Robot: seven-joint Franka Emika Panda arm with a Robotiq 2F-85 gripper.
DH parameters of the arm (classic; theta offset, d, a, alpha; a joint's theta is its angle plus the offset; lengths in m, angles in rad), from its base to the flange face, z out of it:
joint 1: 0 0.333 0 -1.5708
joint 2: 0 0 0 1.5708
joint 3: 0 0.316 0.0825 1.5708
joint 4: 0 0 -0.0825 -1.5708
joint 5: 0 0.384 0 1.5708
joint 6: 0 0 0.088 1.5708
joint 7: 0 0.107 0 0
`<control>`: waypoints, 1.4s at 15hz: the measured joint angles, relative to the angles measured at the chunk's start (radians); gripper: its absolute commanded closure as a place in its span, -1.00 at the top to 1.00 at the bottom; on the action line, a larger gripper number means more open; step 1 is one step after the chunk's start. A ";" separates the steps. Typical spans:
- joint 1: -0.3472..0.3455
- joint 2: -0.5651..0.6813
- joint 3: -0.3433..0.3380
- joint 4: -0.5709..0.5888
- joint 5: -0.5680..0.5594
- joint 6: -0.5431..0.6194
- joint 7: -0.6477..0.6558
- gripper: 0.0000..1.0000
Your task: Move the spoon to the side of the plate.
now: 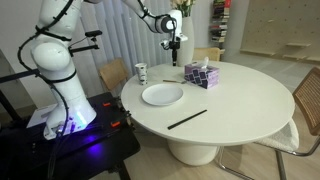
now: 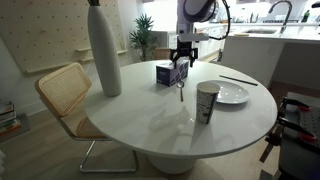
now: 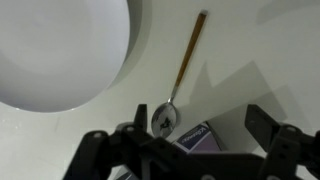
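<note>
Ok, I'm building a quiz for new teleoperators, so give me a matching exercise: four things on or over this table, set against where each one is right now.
Things:
1. spoon
2. plate
3. dark stick
4. cup

Places:
A. standing upright on the table, beside the plate
B. lying on the table, by the tissue box
C. flat on the table, with nothing lying in it
D. lying near the table's edge, apart from the plate

Pairs: 1-B, 2-C, 3-D, 4-A
</note>
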 measured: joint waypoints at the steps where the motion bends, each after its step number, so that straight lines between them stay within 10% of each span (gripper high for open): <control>1: 0.004 0.007 0.000 0.000 0.000 0.008 0.000 1.00; 21: 0.168 0.118 -0.043 -0.179 0.000 0.449 0.354 1.00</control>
